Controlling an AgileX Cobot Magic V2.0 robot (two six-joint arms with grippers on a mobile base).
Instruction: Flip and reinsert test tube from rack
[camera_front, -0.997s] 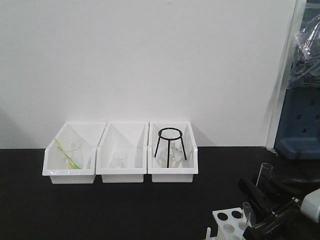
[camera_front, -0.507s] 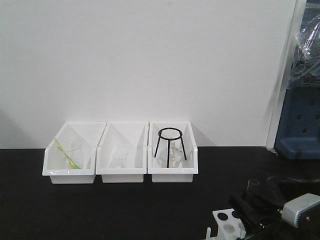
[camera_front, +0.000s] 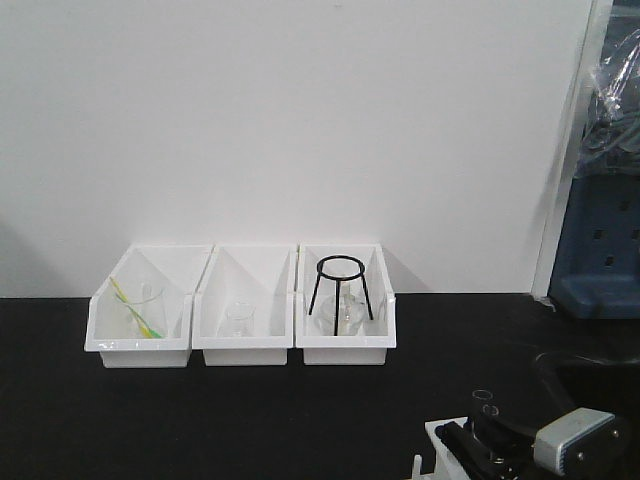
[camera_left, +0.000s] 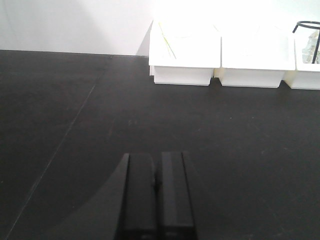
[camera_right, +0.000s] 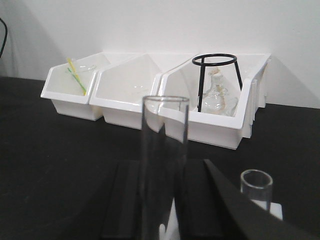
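Observation:
In the right wrist view my right gripper is shut on the test tube, a clear glass tube held upright with its open rim up. Its lower end is hidden between the fingers, over the white rack. A second tube stands in the rack to the right. In the front view the right gripper is low at the bottom right, the held test tube's rim just above it and a corner of the rack beside it. My left gripper is shut and empty over the black table.
Three white bins stand in a row at the back: the left one holds a beaker with yellow-green sticks, the middle one a small beaker, the right one a flask under a black tripod. Blue equipment stands at the far right.
My right gripper has moved down and left with the test tube, bringing it down onto the rack. The left arm does not show earlier.

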